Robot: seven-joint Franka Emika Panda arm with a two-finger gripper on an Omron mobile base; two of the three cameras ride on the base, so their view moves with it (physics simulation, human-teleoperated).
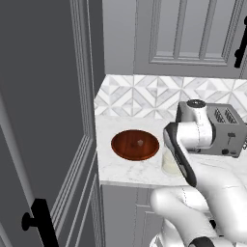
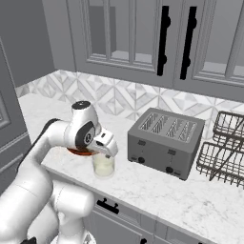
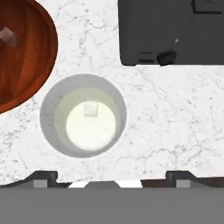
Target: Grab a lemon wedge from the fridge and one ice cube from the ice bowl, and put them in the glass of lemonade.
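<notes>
- I've got the gripper (image 3: 112, 175) jaws spread wide, holding nothing, hanging straight over the glass of lemonade (image 3: 83, 115)
- A pale ice cube (image 3: 90, 109) sits in the glass; looks like the drop step is done
- Another cube (image 3: 8, 36) lies in the ice bowl (image 3: 22, 57), just beside the glass
- Can't see a lemon wedge in the drink, so I can't say whether the fridge trip remains
- Next I'd lift straight up: toaster (image 3: 170, 30) near, counter (image 3: 175, 118) front edge just beyond the glass

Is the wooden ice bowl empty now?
No. The hand view shows one small pale ice cube lying inside the ice bowl.
</notes>
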